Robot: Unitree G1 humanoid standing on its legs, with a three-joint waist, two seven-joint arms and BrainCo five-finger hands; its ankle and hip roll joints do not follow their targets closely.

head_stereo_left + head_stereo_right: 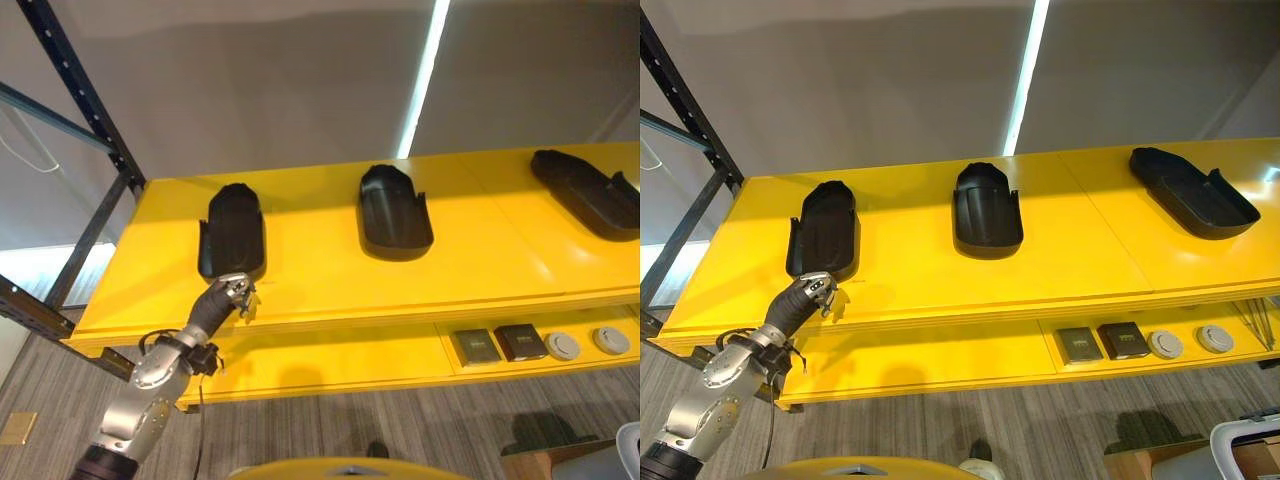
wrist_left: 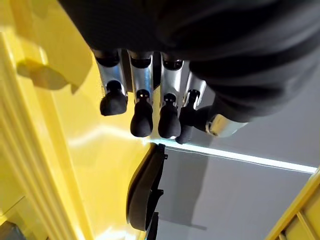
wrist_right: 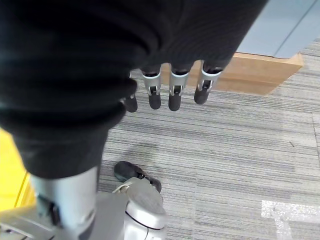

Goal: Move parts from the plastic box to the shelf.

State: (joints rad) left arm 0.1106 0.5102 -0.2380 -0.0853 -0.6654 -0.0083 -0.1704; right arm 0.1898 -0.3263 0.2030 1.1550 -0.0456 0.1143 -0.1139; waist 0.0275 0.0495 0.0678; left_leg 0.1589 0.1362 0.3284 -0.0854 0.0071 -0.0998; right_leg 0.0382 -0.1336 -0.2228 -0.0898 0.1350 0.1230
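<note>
Three black moulded plastic parts lie on the top board of the yellow shelf (image 1: 500,260), each a glossy shoe-shaped shell, rounded at one end and open at the other, with raised side walls. The left part (image 1: 232,232) sits toward 9 o'clock, the middle part (image 1: 394,212) near centre, the right part (image 1: 585,192) at 3 o'clock, lying aslant. All are well apart from one another.

The left hand (image 1: 232,295) hovers at the shelf's front edge, just beside the near end of the left part; its fingers (image 2: 141,117) hang loosely curled and hold nothing.

The right hand (image 3: 170,85) hangs over grey striped carpet (image 3: 240,165), fingers relaxed and empty.

On the lower yellow board (image 1: 330,360), at 4 o'clock, lie two dark square items (image 1: 497,344) and two white round discs (image 1: 586,343).
</note>
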